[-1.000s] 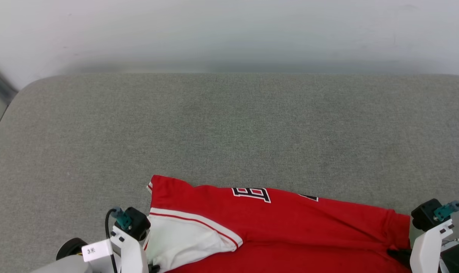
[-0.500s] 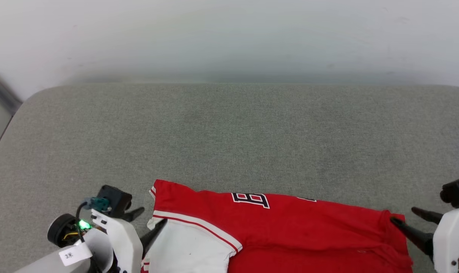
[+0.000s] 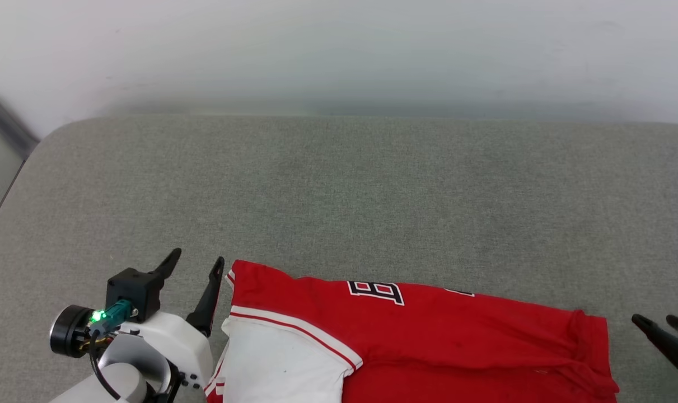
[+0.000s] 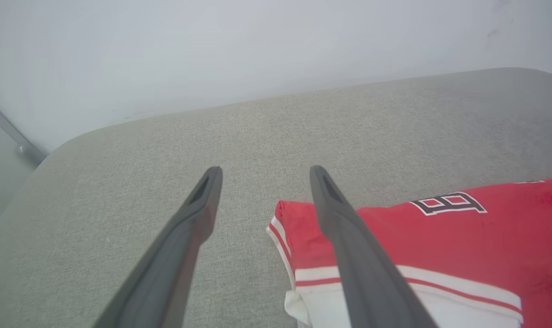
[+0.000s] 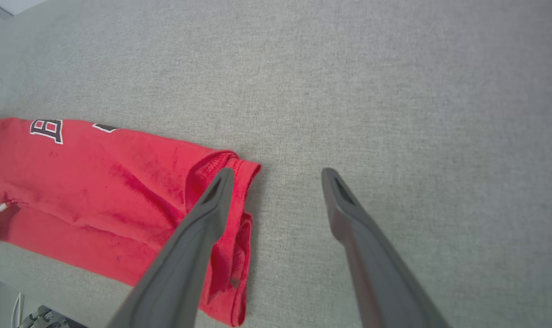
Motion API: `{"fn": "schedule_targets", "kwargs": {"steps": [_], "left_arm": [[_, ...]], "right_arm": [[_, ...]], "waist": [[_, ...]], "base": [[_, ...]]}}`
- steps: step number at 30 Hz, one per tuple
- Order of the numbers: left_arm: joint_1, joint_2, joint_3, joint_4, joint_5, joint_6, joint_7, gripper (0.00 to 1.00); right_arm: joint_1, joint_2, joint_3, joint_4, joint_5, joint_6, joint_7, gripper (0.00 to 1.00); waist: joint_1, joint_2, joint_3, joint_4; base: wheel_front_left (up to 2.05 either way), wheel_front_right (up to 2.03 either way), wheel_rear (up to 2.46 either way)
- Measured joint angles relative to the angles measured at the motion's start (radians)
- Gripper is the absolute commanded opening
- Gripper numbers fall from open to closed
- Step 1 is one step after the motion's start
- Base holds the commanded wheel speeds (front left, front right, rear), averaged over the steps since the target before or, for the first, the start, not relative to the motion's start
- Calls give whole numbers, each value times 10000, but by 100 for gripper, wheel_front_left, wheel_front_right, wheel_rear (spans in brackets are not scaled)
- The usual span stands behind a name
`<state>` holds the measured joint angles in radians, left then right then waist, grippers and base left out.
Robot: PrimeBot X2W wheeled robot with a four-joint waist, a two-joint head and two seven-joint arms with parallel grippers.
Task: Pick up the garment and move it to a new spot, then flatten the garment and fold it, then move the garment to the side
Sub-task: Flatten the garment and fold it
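The garment (image 3: 428, 336), a red jersey with a white sleeve and black numbers, lies folded along the near edge of the grey surface; it also shows as the garment (image 4: 462, 237) and the garment (image 5: 111, 191) in the wrist views. My left gripper (image 3: 196, 266) stands open just left of the garment's far-left corner, nothing between its fingers. My right gripper (image 3: 655, 322) stands open at the lower right, just right of the garment's hem, holding nothing. The garment's near part runs off the bottom of the head view.
The grey fabric surface (image 3: 339, 190) stretches wide beyond the garment up to a pale wall (image 3: 339, 50). Its rounded far-left corner (image 3: 53, 131) borders the wall and a metal strip. The near edge of the surface shows under the garment in the right wrist view.
Both grippers went from shut on the garment's ends to open and have let go. The left one lifted and swung outward to the left; the right one drew away to the right.
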<state>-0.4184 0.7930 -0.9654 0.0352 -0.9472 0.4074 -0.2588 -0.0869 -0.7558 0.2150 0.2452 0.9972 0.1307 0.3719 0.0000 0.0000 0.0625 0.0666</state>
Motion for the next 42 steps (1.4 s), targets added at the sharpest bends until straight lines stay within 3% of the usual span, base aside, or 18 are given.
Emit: {"fn": "schedule_targets", "kwargs": {"steps": [6, 10, 18, 27, 28, 29, 30, 38, 42], "left_arm": [[794, -861, 1716, -207, 1503, 596, -17, 100], [1631, -1567, 2853, -293, 2539, 556, -17, 100], [2765, -3204, 4775, -311, 4489, -35, -27, 100], [3306, -4782, 6266, 8, 6067, -1206, -29, 100], [3337, -4932, 6401, 42, 6199, -1336, -29, 100], [3361, -5066, 6552, 58, 6335, -1444, -29, 100], [3387, -5196, 6706, 84, 6483, -1551, -29, 100], [3800, -6088, 7637, 46, 7572, -2171, -29, 100], [3963, -6410, 8048, 79, 7921, -2439, -29, 100]], "right_arm": [[261, 652, -127, 240, 293, 0, 506, 100], [419, 1018, -88, 217, 395, 0, 779, 100], [494, 1620, 257, 364, 343, 0, 1290, 100], [125, 1956, 924, 531, 593, 0, 1639, 100], [71, 1964, 984, 585, 550, 2, 1561, 75], [29, 1971, 1011, 660, 479, 2, 1503, 11], [-6, 1981, 1053, 721, 472, 2, 1463, 0], [-162, 1873, 1139, 815, 863, 4, 1283, 0], [-138, 1411, 970, 901, 991, 4, 1216, 0]], "waist": [[1, 0, 221, 116], [1, 0, 368, 212], [1, 0, 608, 394], [1, 0, 735, 606], [0, 0, 739, 625], [1, 0, 743, 642], [0, 0, 740, 656], [1, 0, 512, 662], [1, 0, 340, 615]], "base": [[0, 0, 0], [0, 0, 0], [0, 0, 0], [0, 0, 0], [0, 0, 0], [0, 0, 0], [0, 0, 0], [0, 0, 0], [0, 0, 0]]}}
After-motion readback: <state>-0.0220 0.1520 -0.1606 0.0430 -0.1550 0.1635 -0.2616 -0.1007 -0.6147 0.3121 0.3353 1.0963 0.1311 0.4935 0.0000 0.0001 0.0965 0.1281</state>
